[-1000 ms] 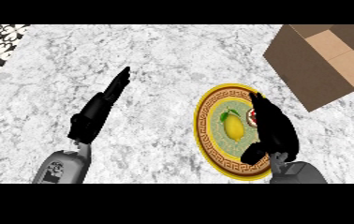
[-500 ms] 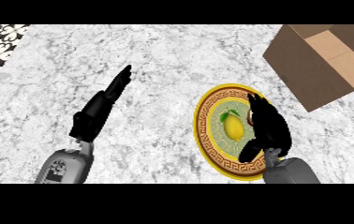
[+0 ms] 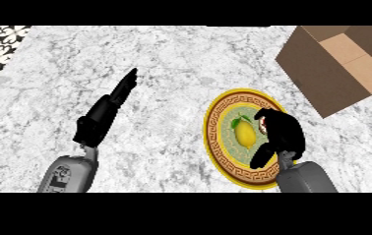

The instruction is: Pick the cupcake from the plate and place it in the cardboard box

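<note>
Black right hand (image 3: 282,133) is curling over the plate (image 3: 218,145), likely closing on the mostly hidden cupcake (image 3: 263,123). Box (image 3: 330,67) is sitting up-right of it; left hand (image 3: 109,112) is resting open, far off.

Two grey forearms end in black hands, left hand (image 3: 102,118) and right hand (image 3: 285,134).

beneath both hands, the counter (image 3: 181,72) looks like polished grey-white marble. the plate (image 3: 218,131) under the right hand (image 3: 283,133) looks glazed, gold-rimmed ceramic. beyond it, the box (image 3: 320,76) is matt brown cardboard.

Gold-rimmed green plate (image 3: 218,148), brown cardboard box (image 3: 320,74), grey-white marbled counter (image 3: 174,62).
</note>
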### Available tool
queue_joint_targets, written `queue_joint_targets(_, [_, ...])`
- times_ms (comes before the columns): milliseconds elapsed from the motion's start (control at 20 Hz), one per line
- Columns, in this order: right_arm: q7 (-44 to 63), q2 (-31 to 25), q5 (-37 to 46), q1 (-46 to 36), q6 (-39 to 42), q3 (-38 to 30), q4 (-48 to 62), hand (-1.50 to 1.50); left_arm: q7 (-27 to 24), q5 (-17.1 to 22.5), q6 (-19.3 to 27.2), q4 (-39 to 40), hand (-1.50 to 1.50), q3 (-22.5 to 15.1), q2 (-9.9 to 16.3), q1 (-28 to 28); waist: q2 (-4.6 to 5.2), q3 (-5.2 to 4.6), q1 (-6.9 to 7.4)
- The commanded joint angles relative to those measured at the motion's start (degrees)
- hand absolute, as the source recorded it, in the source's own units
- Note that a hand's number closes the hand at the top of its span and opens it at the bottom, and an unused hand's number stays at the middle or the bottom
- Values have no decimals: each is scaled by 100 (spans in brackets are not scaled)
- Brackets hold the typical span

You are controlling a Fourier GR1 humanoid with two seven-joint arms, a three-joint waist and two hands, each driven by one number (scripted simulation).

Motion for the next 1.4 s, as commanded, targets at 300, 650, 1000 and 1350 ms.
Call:
queue_joint_targets(300, [-2471,-1345,-241,167,-122,-127,128,150,116,29,-73,-120,0,133,-8,1,53,52,-32])
queue_joint_targets(650, [-6027,-3224,-972,518,-444,-278,-361,150,190,-3,30,-187,0,162,-29,80,21,80,-187])
queue_joint_targets(1000, [-8878,-4210,-2335,905,-1581,-2154,811,150,120,80,-134,-330,0,208,108,208,35,73,-142])
queue_joint_targets(1350, [-10715,-5143,-3862,1133,-236,-3409,1477,150,-280,-109,-21,89,0,140,-20,237,43,46,-115])
